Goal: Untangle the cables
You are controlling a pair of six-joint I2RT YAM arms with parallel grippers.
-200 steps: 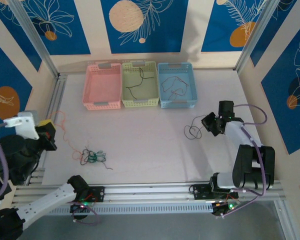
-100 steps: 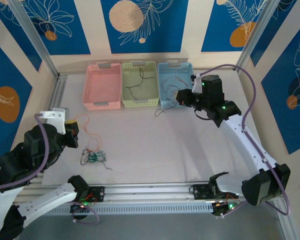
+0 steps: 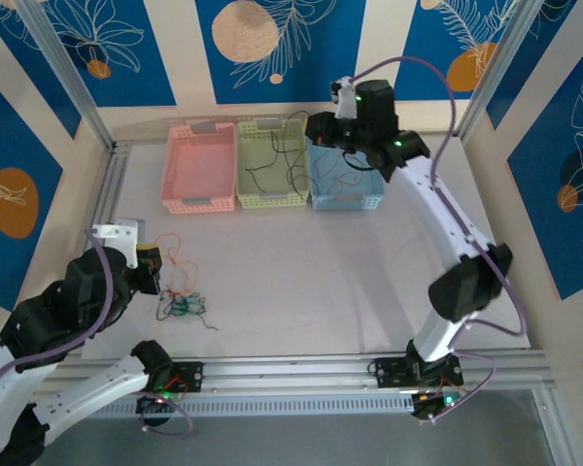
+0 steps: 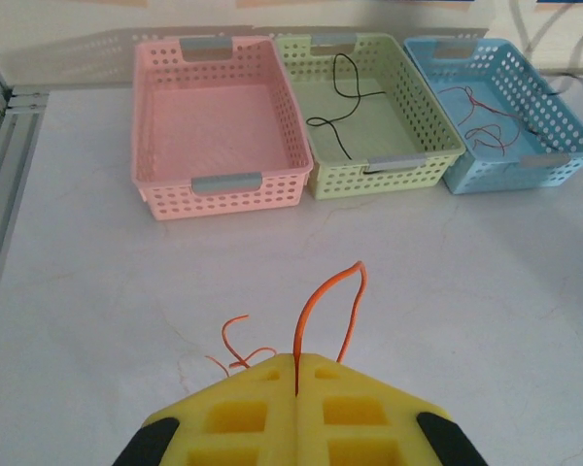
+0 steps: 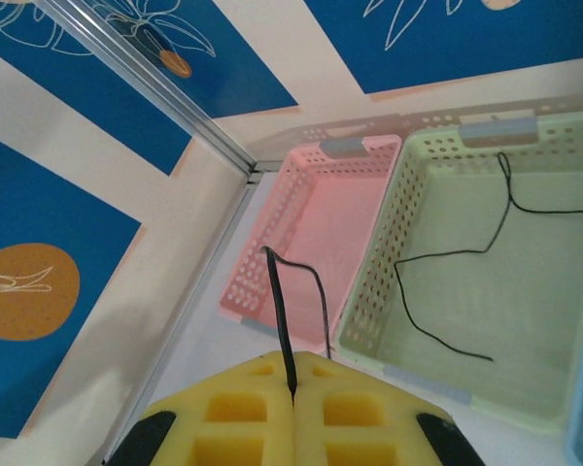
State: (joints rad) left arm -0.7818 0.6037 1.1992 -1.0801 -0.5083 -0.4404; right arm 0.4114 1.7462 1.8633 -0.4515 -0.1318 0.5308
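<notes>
The right gripper point(image 5: 293, 374) pinches a black wire point(image 5: 277, 291) (looped, it seems) near the green basket.

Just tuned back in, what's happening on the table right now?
The left arm is pulling a wire out of the tangle. The left fingers are shut on an orange wire, near the knot of cables at the front left. The right fingers are shut on a black wire, held up over the baskets at the back. The green basket already holds another black strand, and the blue basket holds red strands.
</notes>
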